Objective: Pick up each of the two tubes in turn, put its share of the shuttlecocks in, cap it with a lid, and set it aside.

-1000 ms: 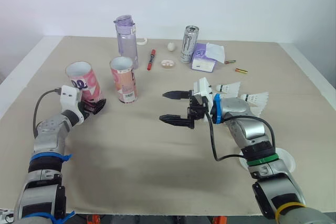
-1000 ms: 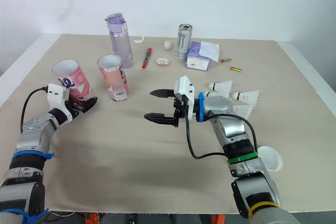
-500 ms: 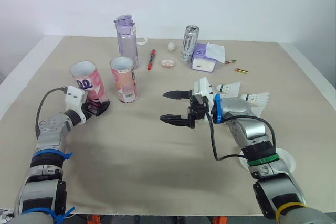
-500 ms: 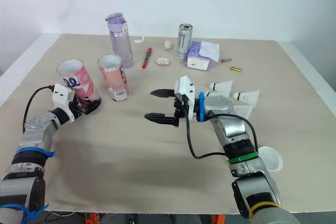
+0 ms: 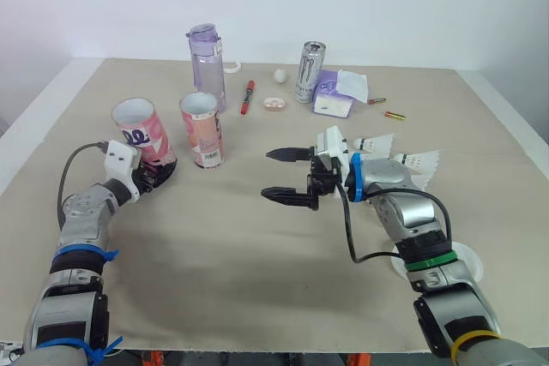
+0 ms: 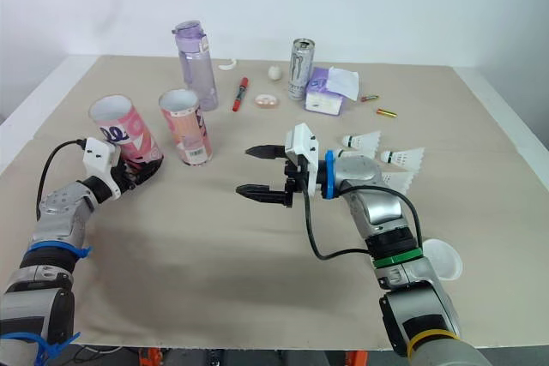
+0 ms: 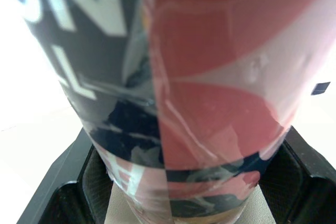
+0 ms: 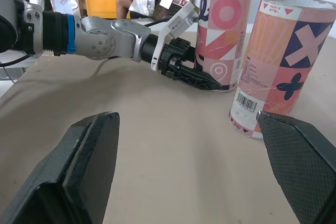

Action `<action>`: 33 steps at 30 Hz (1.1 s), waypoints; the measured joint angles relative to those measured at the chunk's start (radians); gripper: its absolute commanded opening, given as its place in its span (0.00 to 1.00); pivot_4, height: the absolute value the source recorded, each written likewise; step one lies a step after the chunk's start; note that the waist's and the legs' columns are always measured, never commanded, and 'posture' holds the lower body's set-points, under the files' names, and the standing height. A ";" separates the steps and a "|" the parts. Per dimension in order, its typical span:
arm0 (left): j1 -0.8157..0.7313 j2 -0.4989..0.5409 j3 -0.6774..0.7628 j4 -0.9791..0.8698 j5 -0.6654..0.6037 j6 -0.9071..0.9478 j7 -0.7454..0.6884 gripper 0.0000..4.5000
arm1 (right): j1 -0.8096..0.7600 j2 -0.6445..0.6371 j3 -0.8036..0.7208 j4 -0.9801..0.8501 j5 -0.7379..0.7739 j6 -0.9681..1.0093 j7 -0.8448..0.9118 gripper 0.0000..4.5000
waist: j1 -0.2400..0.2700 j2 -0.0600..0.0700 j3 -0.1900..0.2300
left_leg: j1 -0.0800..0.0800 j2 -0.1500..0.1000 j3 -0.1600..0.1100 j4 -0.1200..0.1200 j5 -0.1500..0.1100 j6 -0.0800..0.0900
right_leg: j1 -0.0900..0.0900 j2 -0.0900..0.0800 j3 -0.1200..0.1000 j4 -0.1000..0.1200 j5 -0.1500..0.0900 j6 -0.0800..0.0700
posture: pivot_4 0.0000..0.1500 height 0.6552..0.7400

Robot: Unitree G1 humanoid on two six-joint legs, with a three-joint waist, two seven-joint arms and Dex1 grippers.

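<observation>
Left claw (image 5: 161, 174): clamped low on the left tube (image 5: 141, 132), one finger on each side of its base. The low hold leaves the open mouth free for loading.
Left tube: pink, lidless, leaning slightly away from upright with its foot at the desk (image 5: 214, 246). The lean looks like the start of a lift or a tip towards the other arm.
Second tube (image 5: 202, 129): upright and open, just beside the first and untouched. By the task it waits its turn.
Right claw (image 5: 266, 174): fingers wide apart and empty, hovering over the middle of the desk and pointed at the two tubes. It seems parked clear while the left arm works.
Shuttlecocks (image 5: 377, 141): white, lying on the desk close behind the right forearm, near that arm for picking.
Lid (image 5: 467, 261): a white disc beside the right elbow, not yet needed.
Clutter: a purple water bottle (image 5: 204, 56), a red pen (image 5: 249, 96), a drinks can (image 5: 309, 72) and a tissue pack (image 5: 339, 92) stand along the far side, well apart from the work.
Stage: early, judging by both tubes being open and the shuttlecocks lying loose.
Risk: held so low, the tall tube could swing or slip once it is raised.
</observation>
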 measured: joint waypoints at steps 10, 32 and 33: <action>0.216 0.145 -0.039 -0.397 -0.029 0.105 -0.223 0.77 | 0.126 -0.051 -0.082 -0.210 0.084 0.079 -0.016 1.00 | 0.000 0.000 0.000 | -0.001 0.001 0.000 0.000 -0.002 -0.003 | -0.001 0.000 0.000 0.000 -0.002 -0.001 | 1.00 1.00; -0.047 0.253 -0.620 -0.980 0.158 0.642 -0.471 0.77 | 0.525 -0.199 -0.239 -0.572 0.158 0.159 -0.136 1.00 | 0.010 0.000 0.001 | -0.001 0.001 -0.002 0.002 -0.002 -0.003 | 0.000 0.002 0.000 0.001 -0.007 0.005 | 1.00 1.00; -0.080 0.236 -0.642 -0.968 0.174 0.660 -0.479 0.77 | 0.545 -0.202 -0.244 -0.578 0.158 0.157 -0.143 1.00 | 0.012 0.000 0.001 | -0.001 0.001 -0.002 0.002 -0.002 -0.003 | 0.000 0.002 0.000 0.001 -0.007 0.005 | 1.00 1.00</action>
